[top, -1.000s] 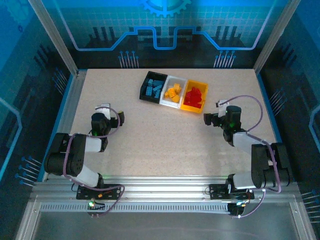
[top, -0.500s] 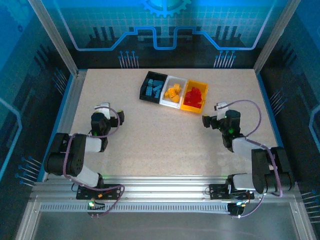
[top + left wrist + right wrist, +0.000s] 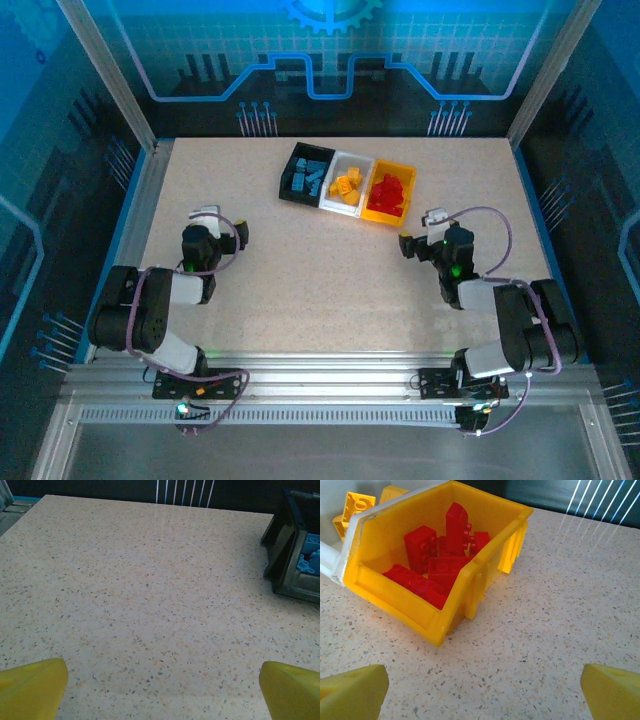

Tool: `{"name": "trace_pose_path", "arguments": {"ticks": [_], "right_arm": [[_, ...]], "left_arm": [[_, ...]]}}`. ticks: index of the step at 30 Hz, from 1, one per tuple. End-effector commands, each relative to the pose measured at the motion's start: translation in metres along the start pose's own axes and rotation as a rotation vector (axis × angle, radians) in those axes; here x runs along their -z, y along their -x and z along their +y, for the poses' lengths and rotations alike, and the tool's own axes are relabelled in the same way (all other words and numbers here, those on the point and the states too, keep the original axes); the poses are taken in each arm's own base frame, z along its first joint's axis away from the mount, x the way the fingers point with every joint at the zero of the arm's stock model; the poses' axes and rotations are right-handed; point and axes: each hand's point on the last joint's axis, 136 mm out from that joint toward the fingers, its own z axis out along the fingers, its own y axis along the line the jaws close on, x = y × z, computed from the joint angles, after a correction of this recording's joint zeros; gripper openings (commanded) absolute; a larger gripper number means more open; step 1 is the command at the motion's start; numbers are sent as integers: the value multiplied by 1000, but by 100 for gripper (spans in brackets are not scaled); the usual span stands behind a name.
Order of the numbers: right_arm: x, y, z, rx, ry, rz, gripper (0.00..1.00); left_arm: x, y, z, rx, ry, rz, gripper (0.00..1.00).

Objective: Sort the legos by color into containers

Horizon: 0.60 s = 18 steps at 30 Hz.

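The three joined containers stand at the back middle of the table: a black bin (image 3: 297,180) with blue legos (image 3: 312,175), a white bin (image 3: 336,200) with yellow-orange legos (image 3: 347,184), and a yellow bin (image 3: 380,214) with red legos (image 3: 391,190). My left gripper (image 3: 223,223) rests low at the left, open, with bare table between its yellow fingertips (image 3: 31,687). The black bin (image 3: 290,550) lies to its far right. My right gripper (image 3: 418,231) is open and empty, just short of the yellow bin (image 3: 405,597) and its red legos (image 3: 437,555).
The speckled tabletop (image 3: 330,270) is ringed by a metal frame with blue panels behind. In the right wrist view a corner of the white bin (image 3: 330,555) with yellow-orange legos (image 3: 355,505) sits left of the yellow bin.
The right arm has turned its wrist a little and its gripper has shifted slightly left, still open. The left arm has not moved.
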Motion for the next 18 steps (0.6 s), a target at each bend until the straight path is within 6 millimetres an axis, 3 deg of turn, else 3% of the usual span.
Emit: {"name": "trace_pose_path", "arguments": {"ticks": [1, 3, 18], "right_arm": [[-13, 12, -10, -24, -1, 4, 100], [-16, 6, -23, -84, -29, 14, 100], [-15, 5, -22, -77, -33, 9, 100]], "left_arm": [[-1, 6, 1, 6, -1, -24, 99], [-1, 6, 0, 6, -2, -25, 99], [-1, 6, 0, 4, -2, -25, 99]]}}
